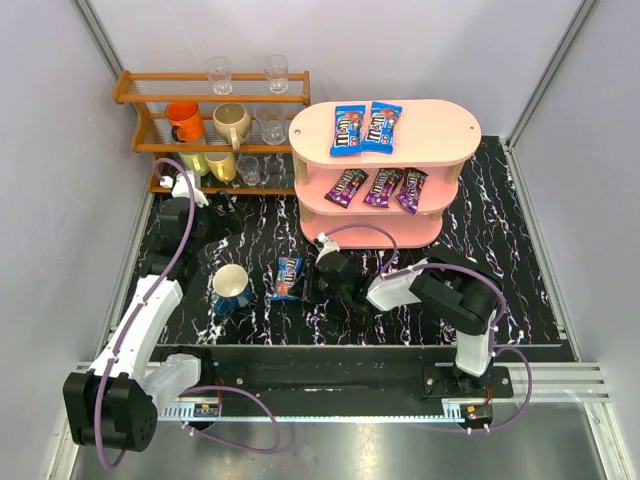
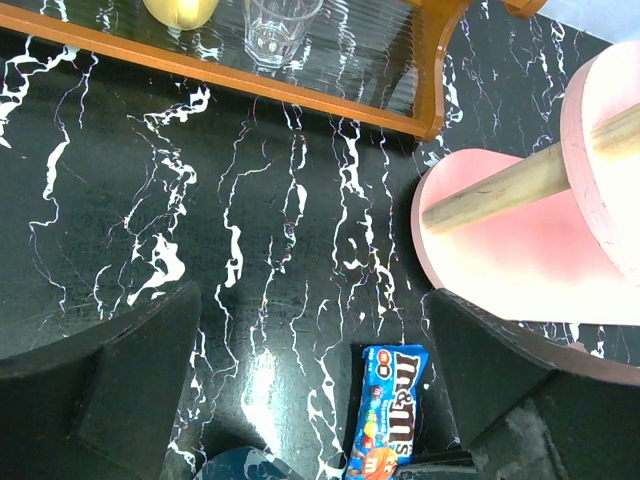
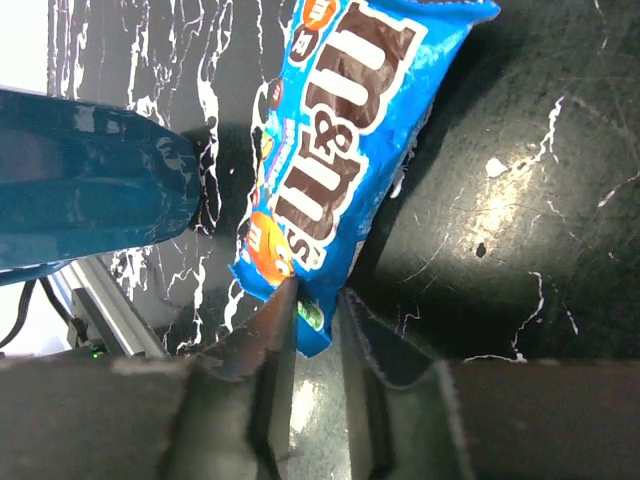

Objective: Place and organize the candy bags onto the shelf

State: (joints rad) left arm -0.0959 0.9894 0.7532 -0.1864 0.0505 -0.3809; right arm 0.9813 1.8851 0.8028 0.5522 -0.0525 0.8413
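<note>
A glossy bright blue rectangular candy bag (image 1: 288, 278) lies flat on the black white-veined counter (image 1: 500, 270), just beside a dark blue ceramic mug (image 1: 232, 288) and in front of the pale pink 3-tier shelf (image 1: 445, 130) with oval boards. The right arm's fingers (image 3: 268, 345) stand close together at the end of the bag nearest them, with a corner of it between them; whether they already pinch it cannot be told. The left arm's fingers (image 2: 120, 370) hang spread wide and released above the counter, grasping nothing. 2 more blue candy bags (image 1: 348, 130) lie side by side on the shelf's top board, and 3 dark purple-brown candy bags (image 1: 383, 186) sit in a row on the middle board. An orange-brown slatted wooden rack (image 1: 150, 98) of mugs and glasses stands at the back left.
</note>
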